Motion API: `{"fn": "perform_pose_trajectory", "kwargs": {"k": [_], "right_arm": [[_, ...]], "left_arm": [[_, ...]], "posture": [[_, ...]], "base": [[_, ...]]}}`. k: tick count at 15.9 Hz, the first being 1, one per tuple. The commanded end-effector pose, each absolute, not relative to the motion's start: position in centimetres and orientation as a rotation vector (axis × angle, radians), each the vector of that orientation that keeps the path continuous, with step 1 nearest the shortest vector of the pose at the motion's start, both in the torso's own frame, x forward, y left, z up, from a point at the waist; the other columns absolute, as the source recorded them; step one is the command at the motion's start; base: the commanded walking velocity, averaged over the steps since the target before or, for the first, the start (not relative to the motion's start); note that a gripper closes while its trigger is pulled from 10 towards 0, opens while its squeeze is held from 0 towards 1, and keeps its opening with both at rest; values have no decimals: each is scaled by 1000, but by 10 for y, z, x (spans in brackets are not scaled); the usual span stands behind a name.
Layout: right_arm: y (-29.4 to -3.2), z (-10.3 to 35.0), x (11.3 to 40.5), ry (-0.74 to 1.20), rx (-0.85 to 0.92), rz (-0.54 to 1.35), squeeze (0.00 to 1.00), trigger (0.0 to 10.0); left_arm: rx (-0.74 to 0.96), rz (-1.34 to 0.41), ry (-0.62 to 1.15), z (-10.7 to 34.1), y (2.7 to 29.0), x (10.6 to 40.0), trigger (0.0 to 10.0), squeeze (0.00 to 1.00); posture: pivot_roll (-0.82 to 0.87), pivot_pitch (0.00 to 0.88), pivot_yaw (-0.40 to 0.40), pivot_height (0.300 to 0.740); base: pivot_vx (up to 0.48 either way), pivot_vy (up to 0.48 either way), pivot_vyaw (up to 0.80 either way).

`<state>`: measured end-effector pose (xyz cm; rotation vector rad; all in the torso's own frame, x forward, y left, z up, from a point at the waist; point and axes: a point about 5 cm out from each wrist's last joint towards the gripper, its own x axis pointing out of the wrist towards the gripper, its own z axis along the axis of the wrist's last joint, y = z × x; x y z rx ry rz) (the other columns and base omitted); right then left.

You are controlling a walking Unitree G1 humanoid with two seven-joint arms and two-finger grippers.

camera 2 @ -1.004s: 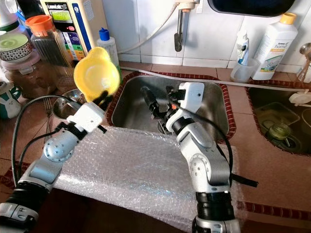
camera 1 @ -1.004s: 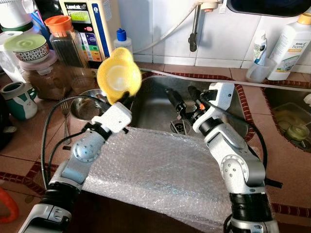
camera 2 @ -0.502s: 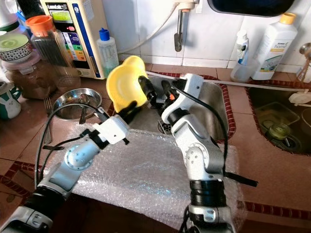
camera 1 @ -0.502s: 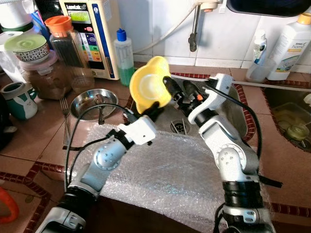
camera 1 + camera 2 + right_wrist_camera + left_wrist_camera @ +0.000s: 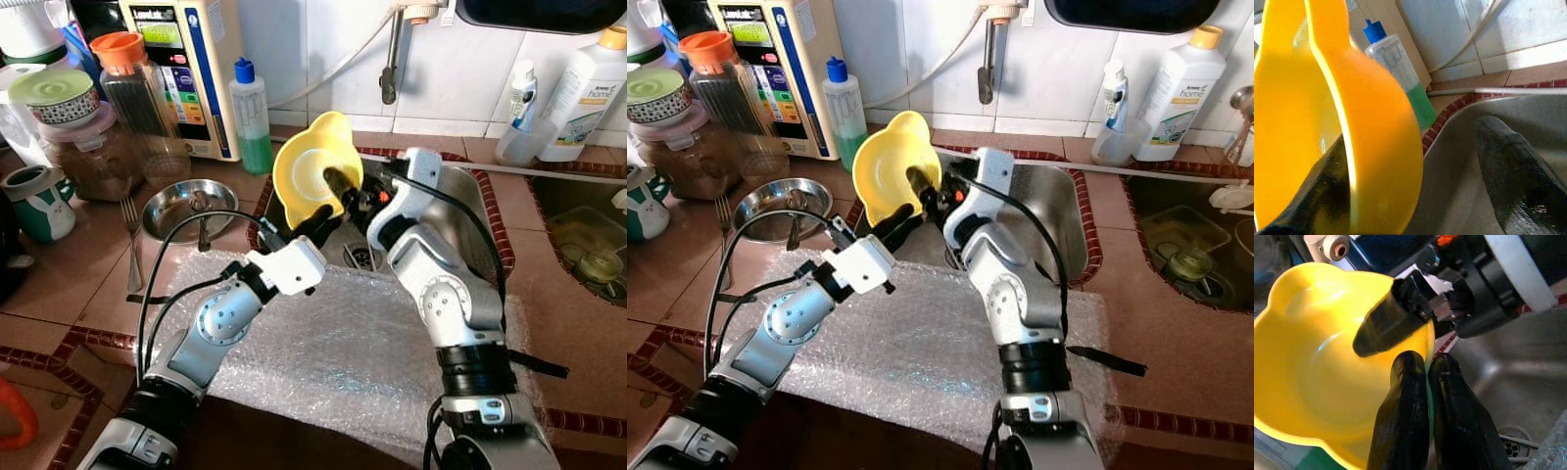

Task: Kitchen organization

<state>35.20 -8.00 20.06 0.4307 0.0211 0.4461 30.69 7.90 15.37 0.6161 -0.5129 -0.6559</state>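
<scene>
Two grippers (image 5: 315,221) (image 5: 351,186) meet yellow bowl (image 5: 312,171).

At eleven o'clock we read part of a brand name, blurred, atop the white-and-blue countertop appliance (image 5: 186,69). At two o'clock, the white detergent bottle (image 5: 588,93) carries the word "home" on its label.

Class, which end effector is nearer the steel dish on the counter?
Left. The left end effector holds the yellow bowl just beside the steel dish; the right end effector is on the bowl's far side, over the sink.
</scene>
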Motion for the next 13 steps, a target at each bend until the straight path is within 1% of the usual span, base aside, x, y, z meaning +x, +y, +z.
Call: {"fn": "perform_pose_trajectory", "kwargs": {"k": [1, 7, 8, 9, 10, 12, 13], "right_arm": [[-86, 202, 356, 20, 421, 398, 0, 0], [-87, 202, 359, 10, 402, 373, 0, 0], [-88, 202, 359, 9, 396, 372, 0, 0], [-88, 202, 359, 9, 393, 374, 0, 0], [-89, 201, 359, 11, 391, 372, 0, 0], [-90, 201, 359, 12, 392, 367, 0, 0], [-91, 200, 360, 15, 392, 356, 0, 0]], "left_arm": [[623, -671, -554, 160, 76, 304, 0, 0], [636, -667, -541, 158, 78, 304, 0, 0], [646, -664, -530, 156, 79, 305, 2118, 0], [647, -661, -528, 156, 79, 305, 3490, 0], [644, -654, -528, 156, 80, 305, 10000, 0], [641, -649, -525, 157, 81, 306, 10000, 0], [607, -639, -511, 157, 82, 306, 10000, 678]], "posture": [[35, 18, 75, 740], [32, 20, 78, 740], [32, 21, 79, 740], [31, 21, 79, 740], [33, 22, 79, 740], [33, 23, 80, 740], [33, 25, 80, 740]], "base": [[0, 0, 0], [0, 0, 0], [0, 0, 0], [0, 0, 0], [0, 0, 0], [0, 0, 0], [0, 0, 0]]}}
